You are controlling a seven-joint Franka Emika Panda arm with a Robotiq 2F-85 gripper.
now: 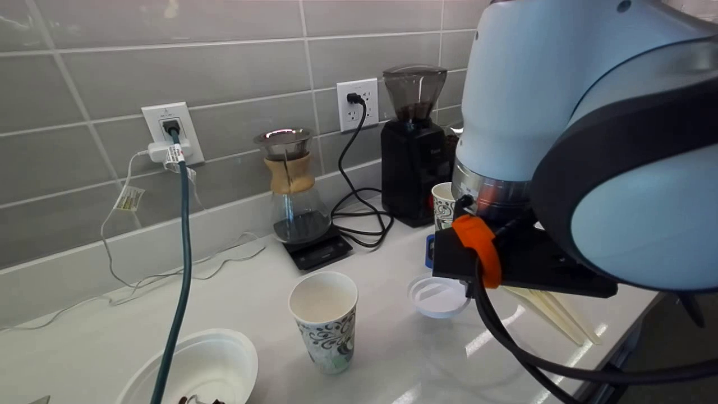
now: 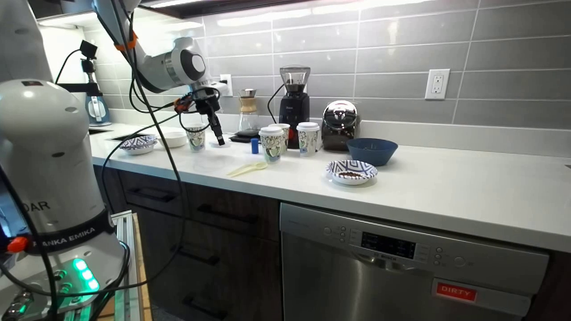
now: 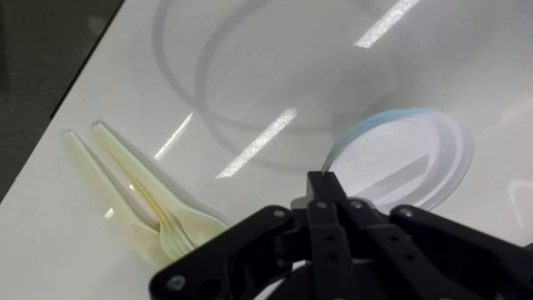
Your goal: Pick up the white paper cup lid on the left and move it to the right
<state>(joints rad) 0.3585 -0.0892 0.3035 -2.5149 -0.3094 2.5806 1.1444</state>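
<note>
The white paper cup lid (image 3: 387, 154) lies roughly level with its raised rim facing up in the wrist view. It also shows in an exterior view (image 1: 437, 298), just right of a patterned paper cup. My gripper (image 3: 323, 174) has its fingertips together, with the lid's rim running between them at the rim's left side. The gripper (image 2: 220, 141) points down at the counter in an exterior view. The arm hides most of the gripper in an exterior view (image 1: 470, 289). I cannot tell whether the lid touches the counter.
The open patterned paper cup (image 1: 326, 336) and a white bowl (image 1: 241, 359) stand nearby. Pale plastic cutlery (image 3: 145, 196) lies near the counter edge. Lidded cups (image 2: 271, 145), a blue object (image 2: 254, 146), a grinder (image 2: 294, 107) and a blue bowl (image 2: 372, 152) are further along.
</note>
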